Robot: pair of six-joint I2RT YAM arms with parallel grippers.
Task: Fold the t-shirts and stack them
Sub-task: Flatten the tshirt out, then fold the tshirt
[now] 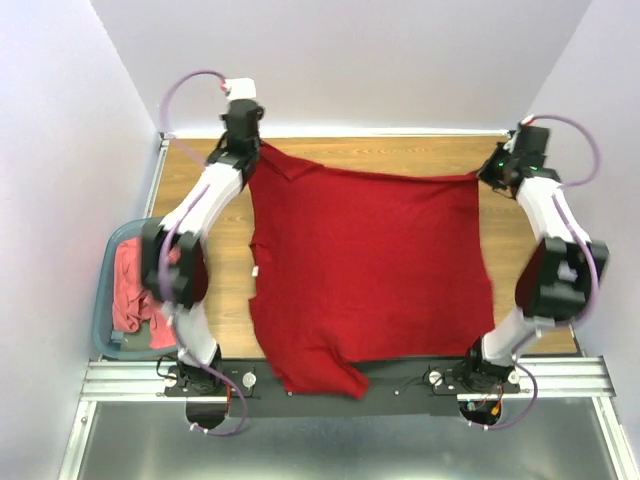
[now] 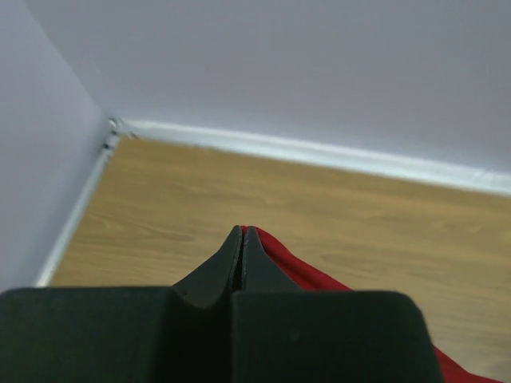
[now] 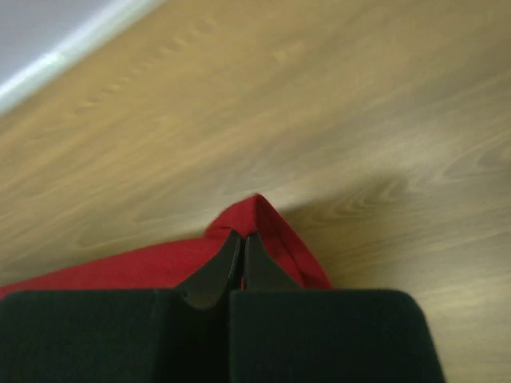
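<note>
So the red shirt is stretched out over the middle of the wooden surface, and its near end droops past the surface's near edge. The left tool is pressed together on the shirt corner at the surface's far left. The right tool is pinching the other corner at the far right. A small white label shows on the shirt's left hem. A blue tub sits just off the surface's left edge, with a pink shirt bunched up inside.
</note>
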